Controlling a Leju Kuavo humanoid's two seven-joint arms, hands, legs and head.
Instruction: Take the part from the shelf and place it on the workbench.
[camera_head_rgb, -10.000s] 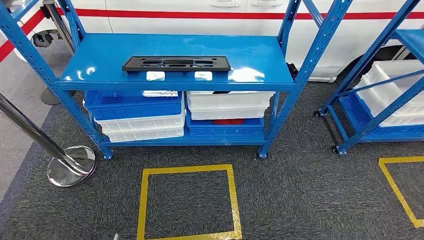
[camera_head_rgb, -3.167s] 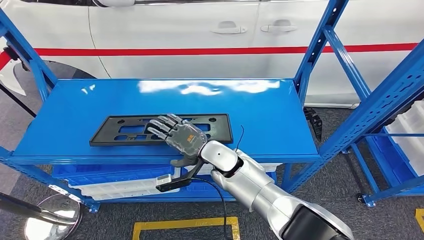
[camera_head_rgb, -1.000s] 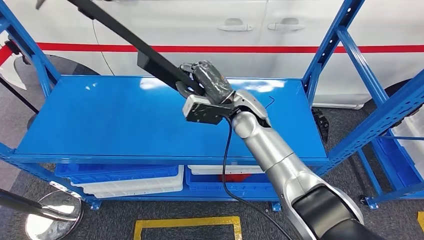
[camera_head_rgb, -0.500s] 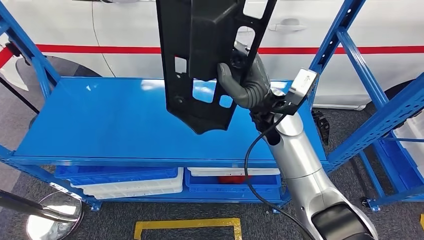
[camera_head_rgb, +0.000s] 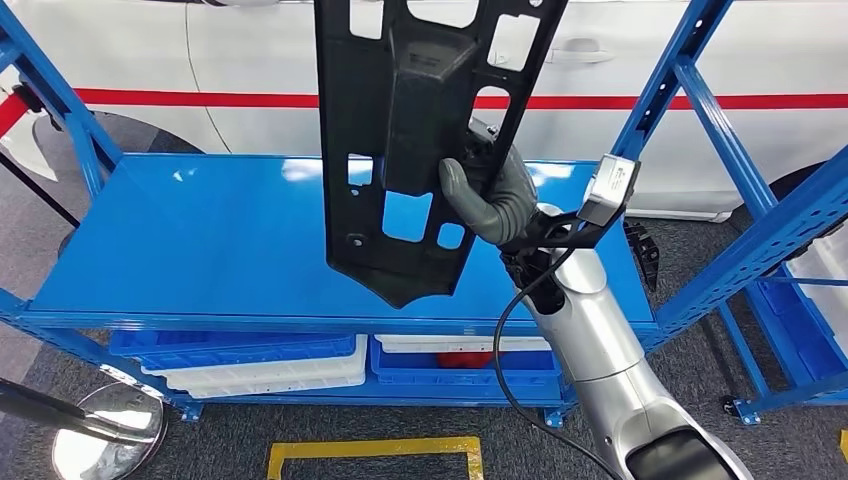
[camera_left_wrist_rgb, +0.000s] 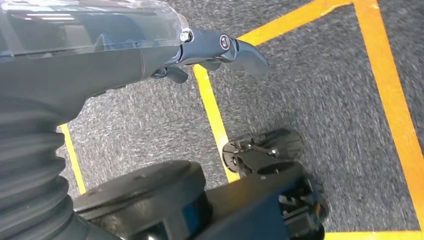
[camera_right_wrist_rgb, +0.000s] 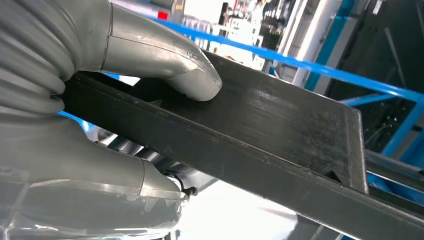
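The part (camera_head_rgb: 400, 150) is a long black plastic panel with several cut-outs. It stands upright in the air, close in front of the head camera and above the blue shelf top (camera_head_rgb: 200, 240), which is bare. My right hand (camera_head_rgb: 490, 195) grips it at its right edge, thumb on the near face. In the right wrist view the thumb (camera_right_wrist_rgb: 165, 60) presses on the part's flat face (camera_right_wrist_rgb: 280, 130) with the other fingers beneath it. My left hand (camera_left_wrist_rgb: 220, 47) hangs over the grey carpet and holds nothing.
A white car with a red barrier belt in front of it stands behind the shelf. Blue and white bins (camera_head_rgb: 260, 365) fill the lower level. A chrome stanchion base (camera_head_rgb: 100, 430) is at the lower left, a second blue rack (camera_head_rgb: 790, 230) at the right. Yellow tape (camera_head_rgb: 370, 450) marks the floor.
My right hand took the part off the shelf top, lifted it and turned it from a slanted edge-on pose to upright. Since half a second ago it has sunk slightly.
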